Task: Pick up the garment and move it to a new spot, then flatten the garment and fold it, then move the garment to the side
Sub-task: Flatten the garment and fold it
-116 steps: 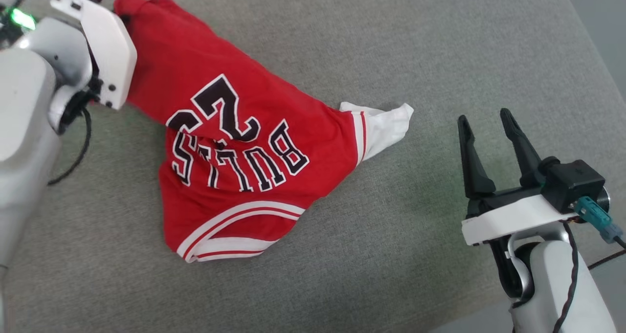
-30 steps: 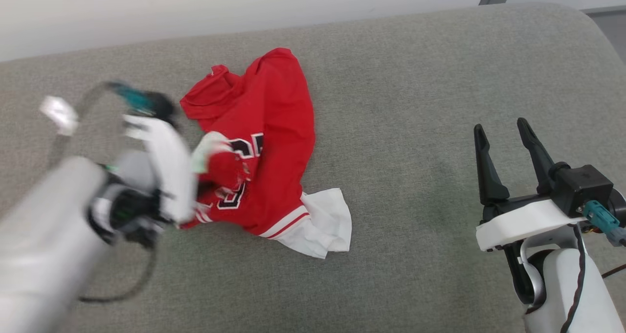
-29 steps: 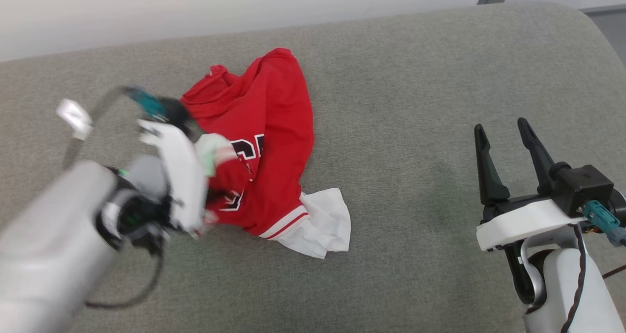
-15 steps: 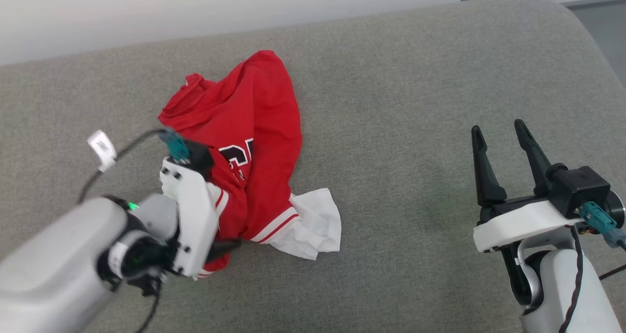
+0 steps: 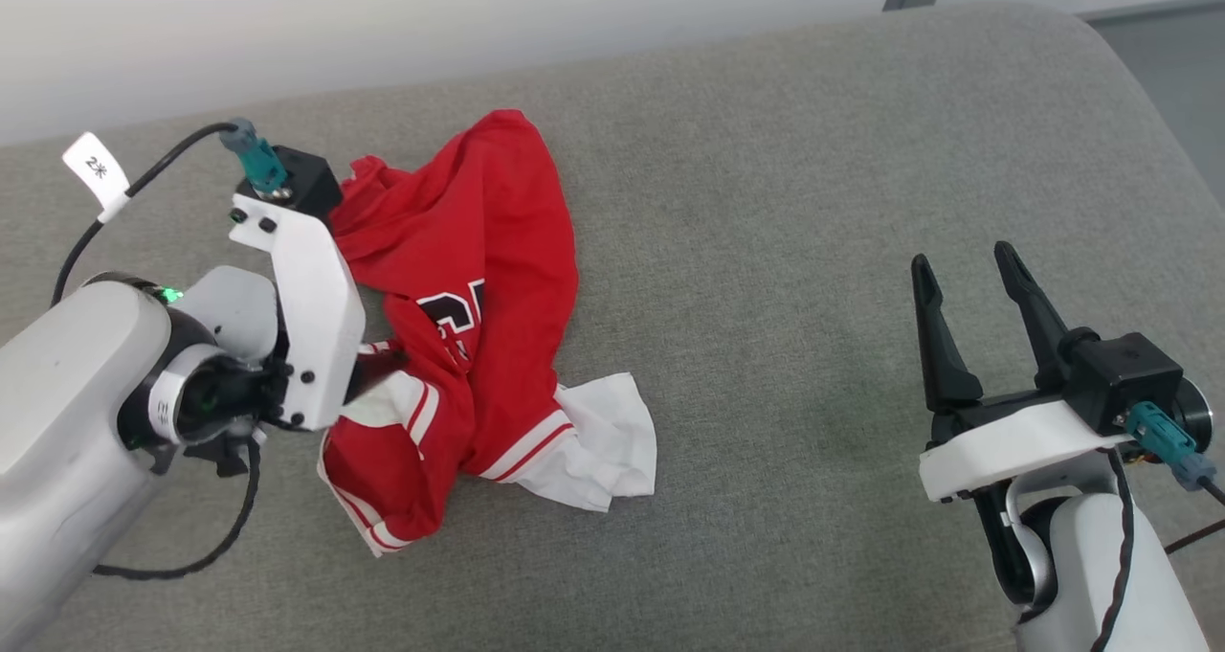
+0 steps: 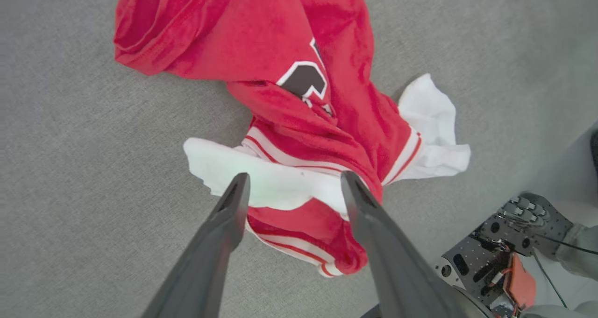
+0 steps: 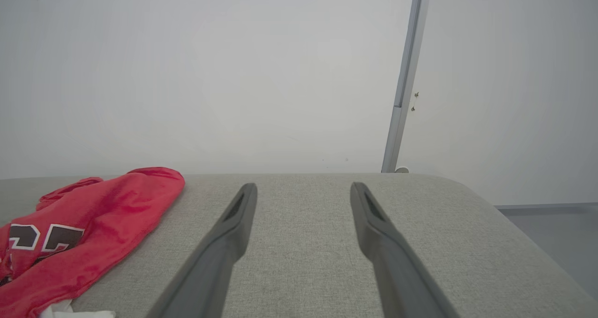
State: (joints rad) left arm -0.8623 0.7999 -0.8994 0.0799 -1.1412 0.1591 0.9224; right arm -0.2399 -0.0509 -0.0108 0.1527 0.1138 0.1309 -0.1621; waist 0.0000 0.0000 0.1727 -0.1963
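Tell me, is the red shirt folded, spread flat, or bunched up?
Bunched up: the shirt lies crumpled on the grey cushion, its lettering mostly hidden in creases.

My forearms (image 5: 57,422) are pale grey shells. Each wrist carries a white bracket (image 5: 311,317), a black camera cube (image 5: 1120,379) and a teal plug (image 5: 1160,430) trailing black cable (image 5: 163,572). Dark screws (image 5: 308,377) dot the left bracket, a white tag (image 5: 94,166) hangs on its cable; my right gripper (image 5: 962,258) has long dark fingers (image 5: 933,346)
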